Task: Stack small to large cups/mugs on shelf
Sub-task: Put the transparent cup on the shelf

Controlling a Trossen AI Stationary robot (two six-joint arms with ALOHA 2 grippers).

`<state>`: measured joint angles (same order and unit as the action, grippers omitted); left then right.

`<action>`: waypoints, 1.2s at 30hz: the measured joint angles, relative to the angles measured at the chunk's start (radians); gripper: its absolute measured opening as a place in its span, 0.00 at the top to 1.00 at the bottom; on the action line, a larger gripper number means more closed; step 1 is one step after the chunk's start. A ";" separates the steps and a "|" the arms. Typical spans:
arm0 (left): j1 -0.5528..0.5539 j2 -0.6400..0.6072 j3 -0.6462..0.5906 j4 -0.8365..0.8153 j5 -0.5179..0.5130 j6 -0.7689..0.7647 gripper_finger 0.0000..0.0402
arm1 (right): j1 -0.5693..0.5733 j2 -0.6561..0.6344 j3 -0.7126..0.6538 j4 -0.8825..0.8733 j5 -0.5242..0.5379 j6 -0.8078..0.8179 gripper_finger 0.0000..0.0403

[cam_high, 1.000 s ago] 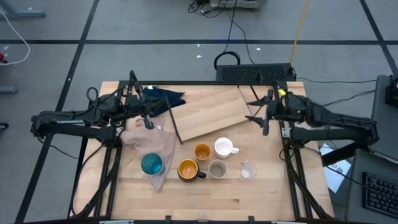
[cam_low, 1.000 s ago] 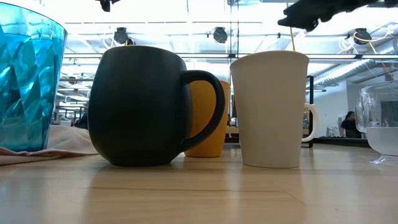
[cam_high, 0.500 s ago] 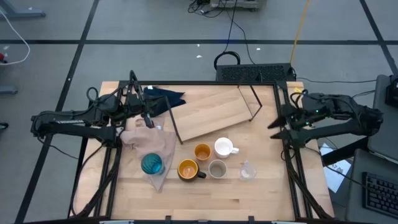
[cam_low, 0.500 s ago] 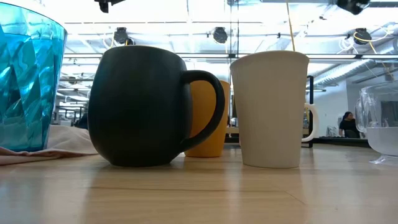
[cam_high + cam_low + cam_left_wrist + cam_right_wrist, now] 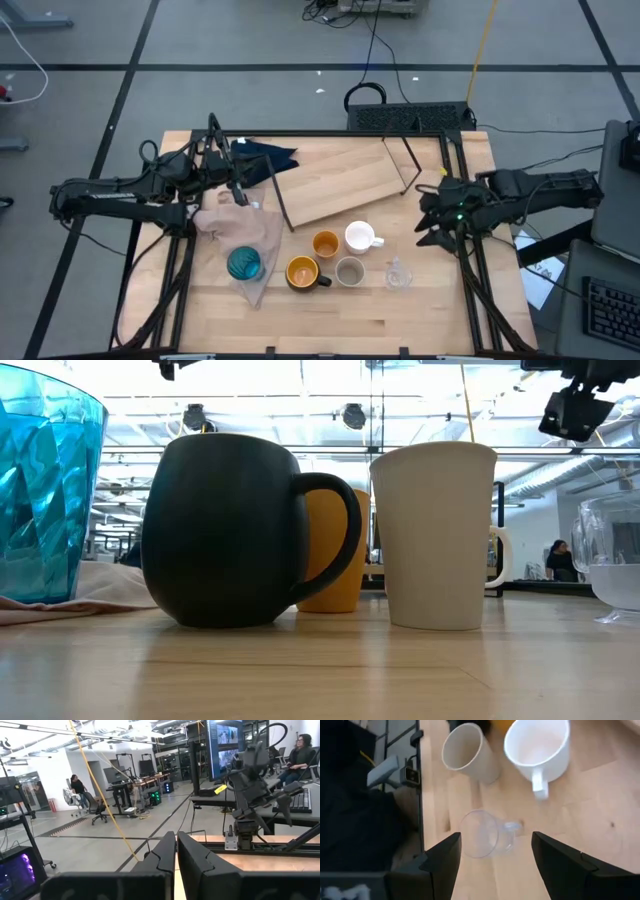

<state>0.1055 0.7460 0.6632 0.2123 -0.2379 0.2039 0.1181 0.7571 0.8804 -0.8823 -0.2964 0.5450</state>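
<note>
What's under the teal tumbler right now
The teal tumbler stands on the pinkish-beige cloth, which spreads over the tabletop beside it. The part of the cloth directly beneath the tumbler is covered, so nothing more shows there.

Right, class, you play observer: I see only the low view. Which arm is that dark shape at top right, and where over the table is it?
Observer: The right arm. Its right gripper hangs right of the white handled mug.
Operator: Fingers open?
Observer: Yes. The right wrist view shows them spread, framing the clear cup below.
Operator: And the shelf?
Observer: The shelf lies at an angle behind the cups. The left gripper waits shut at the back left.
</note>
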 joint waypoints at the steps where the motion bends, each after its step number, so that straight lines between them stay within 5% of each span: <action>1: 0.000 0.000 0.000 0.000 0.000 0.000 0.95 | 0.008 0.008 0.000 0.003 -0.001 0.011 0.42; 15: 0.000 0.000 0.000 0.002 -0.001 0.000 0.95 | 0.107 0.130 0.002 -0.068 0.081 0.127 0.43; 22: 0.000 0.000 0.000 0.002 -0.026 -0.005 0.95 | 0.224 0.247 0.131 -0.088 0.066 0.239 0.47; 30: 0.000 0.000 0.000 0.002 -0.026 -0.031 0.95 | 0.463 0.367 0.229 -0.080 0.245 0.421 0.47; 36: 0.000 0.000 0.000 0.000 -0.026 -0.033 0.95 | 0.494 0.438 0.229 -0.227 0.300 0.482 0.47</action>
<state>0.1053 0.7462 0.6632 0.2124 -0.2642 0.1707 0.6122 1.1947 1.1095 -1.1094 0.0037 1.0267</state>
